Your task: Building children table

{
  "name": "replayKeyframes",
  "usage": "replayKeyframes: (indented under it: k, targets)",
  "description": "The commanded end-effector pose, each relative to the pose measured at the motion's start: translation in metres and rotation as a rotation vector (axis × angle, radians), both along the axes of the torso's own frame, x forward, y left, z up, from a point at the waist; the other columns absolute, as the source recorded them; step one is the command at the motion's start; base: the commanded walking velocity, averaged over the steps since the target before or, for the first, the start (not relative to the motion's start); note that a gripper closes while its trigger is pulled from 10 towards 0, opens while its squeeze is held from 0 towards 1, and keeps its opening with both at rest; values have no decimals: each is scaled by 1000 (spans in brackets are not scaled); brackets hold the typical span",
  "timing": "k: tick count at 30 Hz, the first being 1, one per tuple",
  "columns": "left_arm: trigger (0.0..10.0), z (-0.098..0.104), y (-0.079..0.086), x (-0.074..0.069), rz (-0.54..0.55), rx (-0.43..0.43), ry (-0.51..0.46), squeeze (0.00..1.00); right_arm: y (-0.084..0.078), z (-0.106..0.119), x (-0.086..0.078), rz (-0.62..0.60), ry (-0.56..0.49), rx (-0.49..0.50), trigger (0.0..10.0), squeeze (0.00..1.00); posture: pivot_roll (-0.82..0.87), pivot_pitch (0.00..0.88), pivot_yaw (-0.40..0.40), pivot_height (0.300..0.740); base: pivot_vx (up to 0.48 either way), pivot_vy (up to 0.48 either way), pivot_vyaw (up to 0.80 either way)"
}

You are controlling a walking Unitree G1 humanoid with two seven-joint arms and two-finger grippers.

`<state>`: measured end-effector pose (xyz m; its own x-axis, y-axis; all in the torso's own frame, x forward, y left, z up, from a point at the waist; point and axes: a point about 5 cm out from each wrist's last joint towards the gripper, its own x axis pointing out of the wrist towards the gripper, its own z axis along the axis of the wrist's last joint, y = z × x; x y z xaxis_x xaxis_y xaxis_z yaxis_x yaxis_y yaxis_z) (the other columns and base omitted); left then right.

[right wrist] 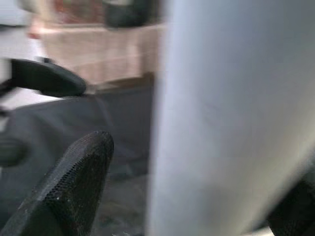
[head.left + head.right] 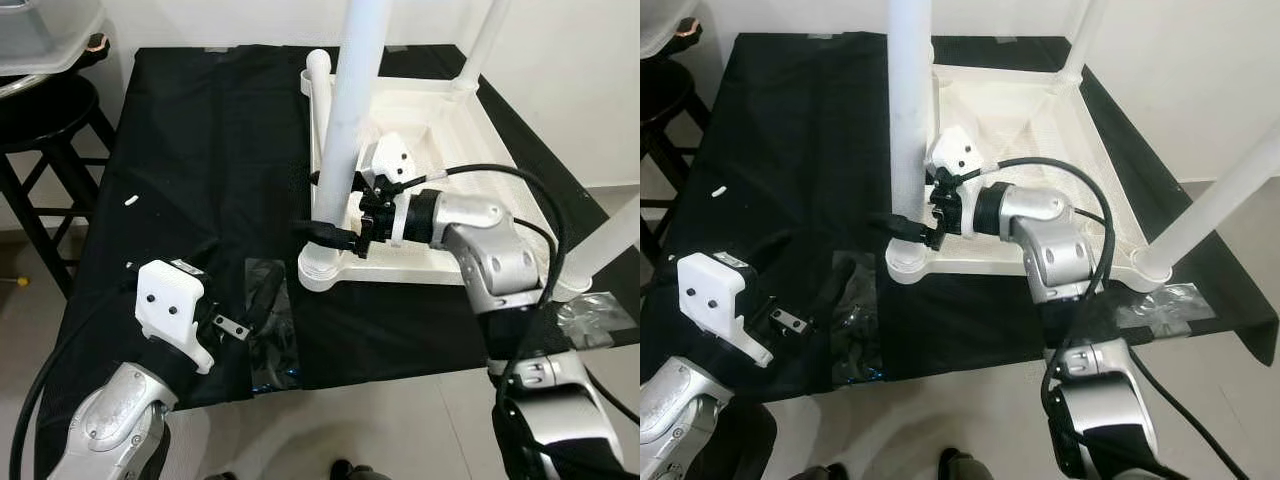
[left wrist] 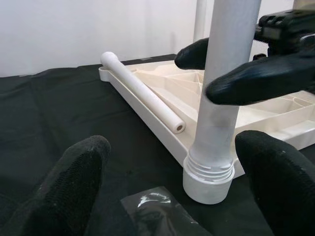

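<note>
Three upright legs stand on the inverted tabletop [image 2: 440,250]; a fourth [image 3: 142,92] lies flat. Right gripper [image 2: 335,232] open around near-left leg [image 2: 345,130]; left gripper [image 2: 250,320] spread.

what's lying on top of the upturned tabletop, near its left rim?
A loose white leg tube lies along the tabletop rim there. The right tool is open around the upright leg in the near corner socket. The tabletop's underside is visible.
</note>
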<state>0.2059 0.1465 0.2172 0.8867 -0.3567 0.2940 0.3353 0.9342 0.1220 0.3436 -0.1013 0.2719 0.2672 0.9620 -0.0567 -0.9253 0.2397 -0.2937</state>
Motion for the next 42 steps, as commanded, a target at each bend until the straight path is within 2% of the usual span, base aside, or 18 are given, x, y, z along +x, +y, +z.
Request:
replayKeyframes:
  k: [1, 2, 7, 8, 10, 11, 20, 28, 29, 30, 31, 33, 34, 35, 36, 37, 38, 42]
  targets:
    - [10000, -3, -1, -2, 4, -6, 6, 0, -4, 5, 0, 60, -12, 15, 10000, 0, 23, 215, -103, 740, 0, 0, 0]
    - [10000, -4, -1, -2, 4, -6, 8, 0, -5, 11, 1, 147, -3, 23, 10000, 0, 25, 212, -98, 740, 0, 0, 0]
    - [10000, -4, -1, -3, 4, -5, 11, 0, -4, 14, 2, 222, 14, 29, 9529, 0, 25, 212, -98, 740, 0, 0, 0]
    - [10000, -4, -1, -3, 4, -5, 12, 0, -4, 13, 2, 248, 28, 33, 1373, 0, 29, 206, -92, 740, 0, 0, 0]
    - [10000, -4, -1, -3, 4, -5, 12, 0, -4, 13, 2, 266, 36, 36, 1373, 0, 29, 206, -92, 740, 0, 0, 0]
    - [10000, -5, -1, -3, 4, -5, 13, 0, -4, 11, 3, 289, 45, 37, 0, 0, 30, 205, -91, 740, 0, 0, 0]
    - [10000, -5, -1, -2, 2, -6, 14, 0, -6, 6, 4, 304, 46, 50, 0, 0, 28, 194, -81, 740, 0, 0, 0]
    - [10000, -5, -1, -1, 5, -6, 12, 0, -3, 3, 5, 125, -13, 108, 0, 0, 23, 196, -83, 740, 0, 0, 0]
    - [10000, -5, -1, -1, 5, -6, 12, 0, -1, 1, 6, 42, -5, 130, 0, 0, 23, 196, -83, 740, 0, 0, 0]
    - [10000, -5, 0, -1, 5, -6, 11, 0, 5, -5, 7, -116, 0, 165, 0, 0, 26, 200, -88, 740, 0, 0, 0]
    - [10000, -5, 0, -1, 5, -6, 11, 0, 5, -5, 7, -116, 0, 165, 0, 0, 26, 200, -88, 740, 0, 0, 0]
    - [10000, -5, 0, -2, 6, -6, 11, 0, 9, -10, 8, -291, 4, 203, 0, 0, 26, 200, -88, 740, 0, 0, 0]
    - [10000, -5, 0, -1, 6, -5, 10, 0, 18, -31, -3, -540, 63, 240, 0, 0, 14, 206, -83, 740, 0, 0, 0]
    - [10000, -4, 1, -1, 7, -5, 9, 0, 18, -44, -14, -731, 109, 265, 0, 0, 14, 206, -83, 740, 0, 0, 0]
    - [10000, -4, 1, 1, 6, -5, 9, 0, 20, -53, -26, -844, 105, 259, 0, 0, 17, 204, -80, 740, 0, 0, 0]
    - [10000, -4, 1, 1, 6, -5, 9, 0, 20, -53, -26, -844, 105, 259, 0, 0, 17, 204, -80, 740, 0, 0, 0]
    - [10000, -4, 2, 2, 6, -4, 8, 0, 24, -58, -34, -893, 108, 257, 0, 0, 17, 204, -80, 740, 0, 0, 0]
    - [10000, -6, 1, 4, 4, -4, 7, 0, 32, -56, -29, -885, 96, 271, 0, 0, 14, 185, -76, 740, 0, 0, 0]
